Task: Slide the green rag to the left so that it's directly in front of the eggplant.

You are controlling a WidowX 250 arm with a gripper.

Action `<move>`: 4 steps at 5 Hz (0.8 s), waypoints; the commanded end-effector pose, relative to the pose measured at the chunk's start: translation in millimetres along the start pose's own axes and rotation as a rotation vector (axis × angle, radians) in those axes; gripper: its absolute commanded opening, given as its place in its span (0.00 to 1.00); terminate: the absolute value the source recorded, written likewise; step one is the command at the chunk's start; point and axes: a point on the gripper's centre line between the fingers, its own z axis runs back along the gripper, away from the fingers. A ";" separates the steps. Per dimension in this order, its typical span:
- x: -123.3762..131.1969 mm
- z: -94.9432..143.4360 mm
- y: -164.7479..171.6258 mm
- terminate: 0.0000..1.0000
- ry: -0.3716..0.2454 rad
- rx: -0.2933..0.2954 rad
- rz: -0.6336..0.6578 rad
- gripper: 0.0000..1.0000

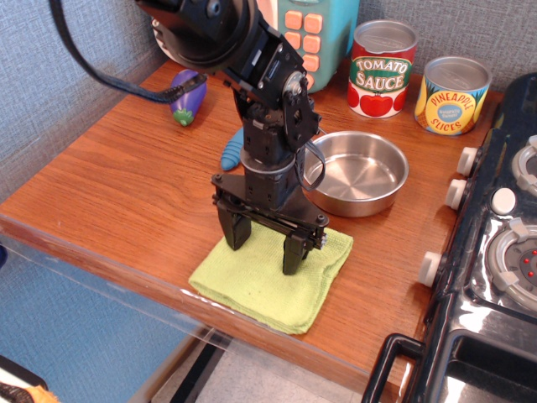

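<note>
The green rag (262,290) lies flat near the table's front edge, in front of the steel pan. My gripper (263,255) points straight down over it. Its jaws are spread, and both fingertips (235,242) rest on or just above the rag's back half. The eggplant (188,97) lies at the back left near the wall, purple with a green cap. It is partly crossed by my black cable and sits well left of and behind the rag.
A steel pan (359,174) sits right of my arm. A tomato sauce can (382,69) and a pineapple can (452,95) stand at the back. A blue spoon handle (232,151) shows behind my arm. A toy stove (503,252) borders the right side.
</note>
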 end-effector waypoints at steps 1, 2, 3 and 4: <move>-6.1 -7.3 83.6 0.00 0.039 0.092 -0.163 1.00; -10.0 0.2 116.4 0.00 0.041 0.068 -0.164 1.00; -15.3 7.7 149.5 0.00 0.046 0.028 -0.131 1.00; -13.0 9.2 170.9 0.00 0.053 0.011 -0.088 1.00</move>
